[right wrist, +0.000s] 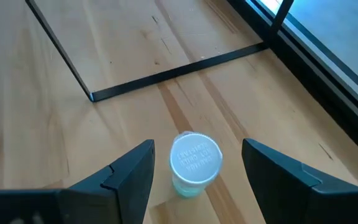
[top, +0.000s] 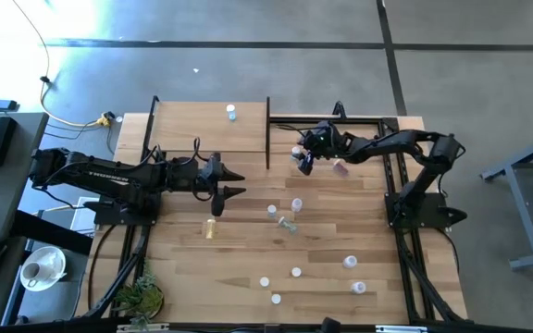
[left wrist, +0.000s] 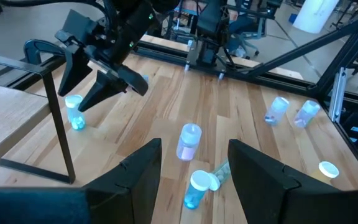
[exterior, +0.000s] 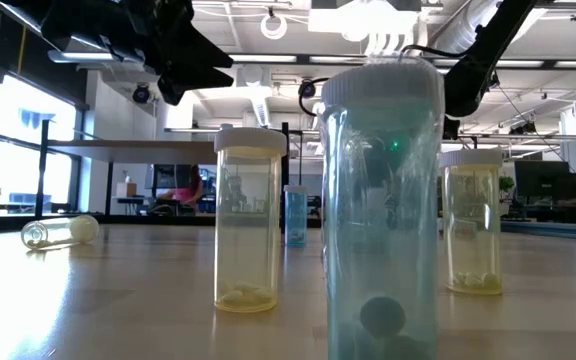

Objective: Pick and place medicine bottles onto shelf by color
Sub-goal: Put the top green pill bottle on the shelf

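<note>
Beside the shelf (top: 211, 129) near the bench's far edge, right gripper (right wrist: 194, 168) fingers apart straddle an upright blue bottle (right wrist: 194, 163); off-centre closing could topple it.

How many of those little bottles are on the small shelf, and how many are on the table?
Shelf bottles, on the shelf: 1
Table bottles, on the table: 11
Total: 12
</note>
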Robot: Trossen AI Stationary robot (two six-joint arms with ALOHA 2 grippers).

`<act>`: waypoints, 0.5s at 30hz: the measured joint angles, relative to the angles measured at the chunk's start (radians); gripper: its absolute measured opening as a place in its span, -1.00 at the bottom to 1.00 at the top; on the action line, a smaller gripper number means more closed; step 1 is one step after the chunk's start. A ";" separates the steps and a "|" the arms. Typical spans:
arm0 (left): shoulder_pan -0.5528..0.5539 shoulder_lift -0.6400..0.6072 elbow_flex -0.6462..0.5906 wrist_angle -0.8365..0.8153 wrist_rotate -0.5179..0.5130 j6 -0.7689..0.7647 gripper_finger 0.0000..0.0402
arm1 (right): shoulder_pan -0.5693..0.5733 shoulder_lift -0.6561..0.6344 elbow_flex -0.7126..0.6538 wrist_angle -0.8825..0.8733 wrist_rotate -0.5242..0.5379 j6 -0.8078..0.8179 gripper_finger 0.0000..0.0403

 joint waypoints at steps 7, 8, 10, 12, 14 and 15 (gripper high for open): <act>0.000 0.000 0.000 -0.001 0.000 0.000 -0.13 | 0.000 0.000 0.000 -0.003 0.001 0.000 -0.03; 0.000 0.000 0.000 -0.001 0.000 0.000 -0.13 | 0.000 0.000 0.000 -0.003 0.001 0.000 -0.08; 0.000 0.000 0.000 -0.001 0.000 0.000 -0.13 | 0.000 0.000 0.000 -0.003 0.001 0.000 -0.18; 0.000 0.000 0.000 -0.001 0.000 0.000 -0.13 | 0.000 0.000 0.000 -0.003 0.001 0.004 -0.27; 0.000 0.000 0.000 -0.001 0.000 0.000 -0.13 | 0.000 0.000 0.000 -0.004 0.001 0.004 -0.34; 0.000 0.000 0.000 -0.001 0.000 0.000 -0.13 | 0.000 0.000 0.000 -0.004 0.001 0.004 -0.37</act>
